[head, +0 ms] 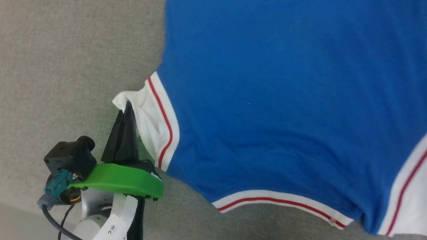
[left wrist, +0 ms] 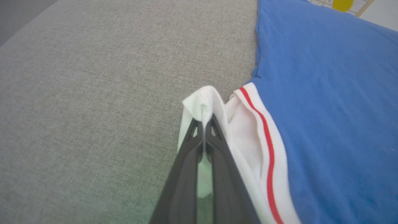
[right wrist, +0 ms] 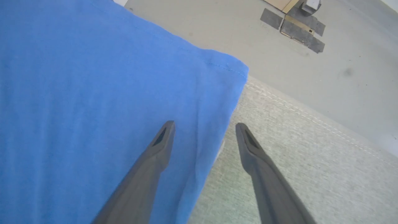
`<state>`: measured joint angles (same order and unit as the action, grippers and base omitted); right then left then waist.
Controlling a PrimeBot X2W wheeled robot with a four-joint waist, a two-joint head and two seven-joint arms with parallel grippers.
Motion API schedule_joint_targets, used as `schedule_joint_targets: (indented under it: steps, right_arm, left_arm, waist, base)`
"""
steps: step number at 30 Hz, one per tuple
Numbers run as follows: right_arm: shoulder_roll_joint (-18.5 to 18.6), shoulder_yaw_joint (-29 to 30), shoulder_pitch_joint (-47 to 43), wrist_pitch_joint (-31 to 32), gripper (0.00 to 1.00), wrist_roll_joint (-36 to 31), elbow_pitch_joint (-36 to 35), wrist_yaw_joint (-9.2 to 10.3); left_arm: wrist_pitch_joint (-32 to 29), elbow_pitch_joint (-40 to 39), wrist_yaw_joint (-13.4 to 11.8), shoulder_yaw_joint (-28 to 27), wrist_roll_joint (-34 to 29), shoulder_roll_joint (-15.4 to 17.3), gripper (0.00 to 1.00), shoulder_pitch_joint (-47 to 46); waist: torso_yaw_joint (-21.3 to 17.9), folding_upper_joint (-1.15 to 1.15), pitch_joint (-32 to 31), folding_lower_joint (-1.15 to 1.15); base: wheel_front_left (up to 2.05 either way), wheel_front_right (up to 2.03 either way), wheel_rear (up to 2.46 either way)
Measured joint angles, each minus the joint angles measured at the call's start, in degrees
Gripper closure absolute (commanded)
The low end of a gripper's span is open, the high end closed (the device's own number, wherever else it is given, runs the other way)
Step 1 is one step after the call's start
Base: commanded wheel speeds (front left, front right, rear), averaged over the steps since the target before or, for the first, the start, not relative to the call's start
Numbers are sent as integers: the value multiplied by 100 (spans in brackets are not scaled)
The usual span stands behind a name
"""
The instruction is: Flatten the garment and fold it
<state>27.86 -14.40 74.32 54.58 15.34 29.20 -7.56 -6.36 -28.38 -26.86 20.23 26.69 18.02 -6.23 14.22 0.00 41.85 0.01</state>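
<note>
White sleeve (left wrist: pixel 245 137) of garment (head: pixel 283 100) in left tool (left wrist: pixel 204 123)

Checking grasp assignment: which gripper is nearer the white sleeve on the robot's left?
Left. The left gripper is shut on the white sleeve, pinching its bunched edge. The right gripper is open, fingers straddling a blue edge of the garment over the grey surface.

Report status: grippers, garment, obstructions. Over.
Left gripper shut on garment, white sleeve tip. Right gripper open over its blue edge. Garment mostly flat on grey surface, unfolded. No obstruction seen.
</note>
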Motion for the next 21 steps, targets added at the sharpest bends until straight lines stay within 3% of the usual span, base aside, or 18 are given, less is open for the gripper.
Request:
schedule_joint_targets:
  steps: [12,13,14,15,21]
  right_arm:
    - [187,-57,550,639,0,-57,-78,1]
    - [188,-22,564,727,51,-15,-96,1]
    - [194,-4,564,782,71,-2,-121,2]
    - [194,18,564,832,100,14,-162,1]
    - [114,191,426,1073,100,68,-359,1]
  left_arm:
    - [66,-27,16,192,-8,-65,100,-34]
    - [74,-24,21,202,-8,-70,100,-46]
    - [82,-20,34,209,-8,-78,100,-61]
    - [88,-14,36,215,-8,-85,100,-71]
    - [87,26,40,214,-8,-88,100,-92]
  waist:
    - [372,0,506,-2]
    - [382,0,524,-2]
    - [388,0,532,-2]
    - [389,0,536,-2]
    - [303,0,486,-1]
  base:
    - [0,0,0]
    - [0,0,0]
    - [0,0,0]
    - [0,0,0]
    - [0,0,0]
